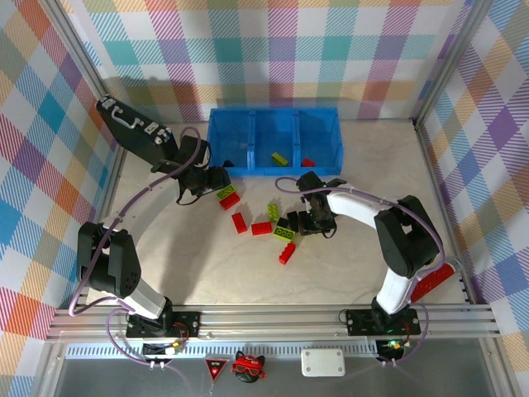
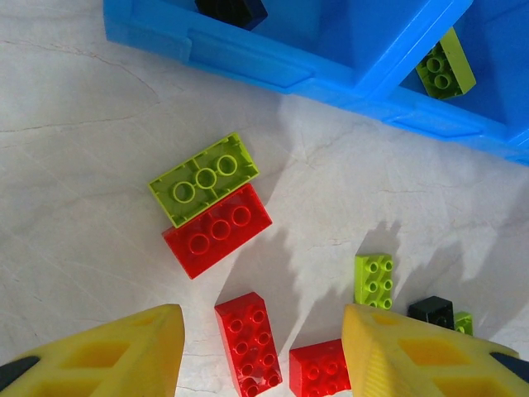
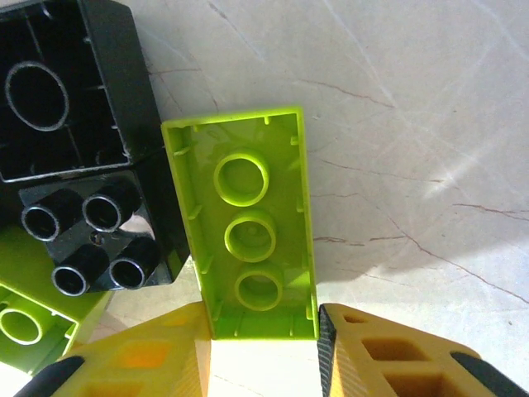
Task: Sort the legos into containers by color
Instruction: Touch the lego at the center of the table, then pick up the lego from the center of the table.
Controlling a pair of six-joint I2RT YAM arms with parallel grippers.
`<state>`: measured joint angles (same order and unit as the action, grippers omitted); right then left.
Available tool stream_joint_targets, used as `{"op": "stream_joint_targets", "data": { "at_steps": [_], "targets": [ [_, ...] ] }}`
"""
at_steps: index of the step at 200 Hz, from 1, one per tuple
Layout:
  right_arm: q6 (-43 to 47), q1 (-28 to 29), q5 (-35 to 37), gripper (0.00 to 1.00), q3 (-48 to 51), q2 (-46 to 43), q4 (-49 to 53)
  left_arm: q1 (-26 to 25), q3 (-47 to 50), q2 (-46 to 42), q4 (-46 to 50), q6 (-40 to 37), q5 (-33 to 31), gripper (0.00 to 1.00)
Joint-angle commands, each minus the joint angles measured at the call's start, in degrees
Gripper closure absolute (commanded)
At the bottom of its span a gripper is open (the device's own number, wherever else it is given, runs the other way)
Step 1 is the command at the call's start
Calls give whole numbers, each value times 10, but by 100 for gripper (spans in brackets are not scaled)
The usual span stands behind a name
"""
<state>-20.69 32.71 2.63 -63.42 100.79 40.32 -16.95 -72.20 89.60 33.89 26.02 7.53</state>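
Lime brick (image 3: 248, 223), hollow side up, is pinched across its narrow width in the right gripper (image 3: 263, 331) (fits the jaw span). Blue containers (image 1: 273, 171) sit far centre. Left gripper (image 2: 263, 347) is spread and empty over loose legos (image 2: 216, 231) on the worktop (image 2: 83, 165).

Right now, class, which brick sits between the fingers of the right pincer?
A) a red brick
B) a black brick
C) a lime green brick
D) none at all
C: in the right wrist view, the lime green brick, hollow underside up, has its near end between the fingers of the right pincer, while a black brick lies off to one side.
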Motion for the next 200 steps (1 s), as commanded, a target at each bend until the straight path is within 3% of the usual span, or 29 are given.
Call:
{"op": "stream_joint_targets", "data": {
  "at_steps": [1, 113, 200],
  "targets": [
    [-24, -1, 27, 62, -17, 11, 31, 2, -14, -20, 4, 4, 2, 47],
    [-13, -6, 26, 55, -84, 69, 45, 2, -18, -27, 17, -4, -7, 47],
    [1, -10, 37, 63, -107, 45, 64, 2, -9, -34, 19, -3, -10, 47]
  ]
}}
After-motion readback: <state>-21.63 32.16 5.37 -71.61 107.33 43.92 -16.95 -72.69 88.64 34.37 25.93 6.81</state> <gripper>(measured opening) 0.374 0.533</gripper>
